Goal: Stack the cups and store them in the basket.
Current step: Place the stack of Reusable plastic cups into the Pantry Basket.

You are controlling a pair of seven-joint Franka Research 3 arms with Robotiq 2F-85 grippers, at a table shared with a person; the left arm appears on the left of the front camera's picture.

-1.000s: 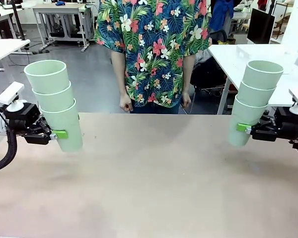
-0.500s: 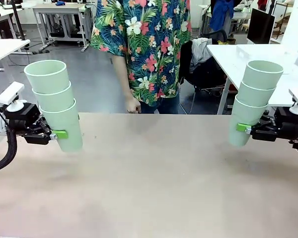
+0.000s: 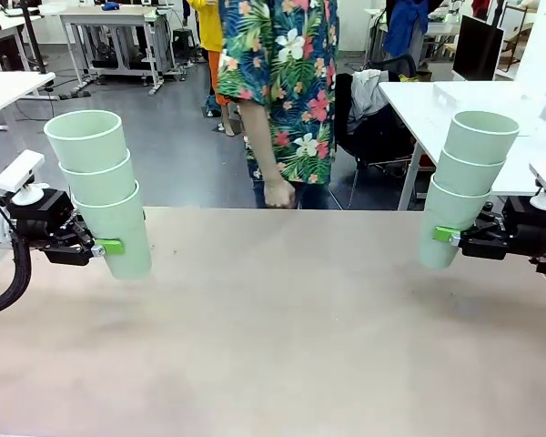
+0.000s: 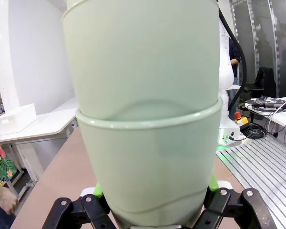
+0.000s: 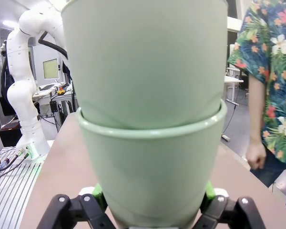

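Observation:
My left gripper (image 3: 109, 246) is shut on a stack of three pale mint-green cups (image 3: 102, 189), held above the table at the left and leaning slightly left. In the left wrist view that cup stack (image 4: 145, 119) rises between the green pads (image 4: 98, 190). My right gripper (image 3: 444, 235) is shut on a second stack of three cups (image 3: 466, 187), held above the table at the right and tilted right. In the right wrist view this stack (image 5: 150, 114) sits between its green pads (image 5: 209, 190). The basket is out of view.
The brown table (image 3: 282, 337) stretches bare between the two arms. A person in a floral shirt (image 3: 287, 82) stands at the far edge, one hand (image 3: 278, 193) hanging just above it. White tables (image 3: 455, 105) stand behind on the right.
Both arms and their cup stacks have stayed still. The person has turned sideways and shifted along the far edge, and one hand now hangs near the table's middle.

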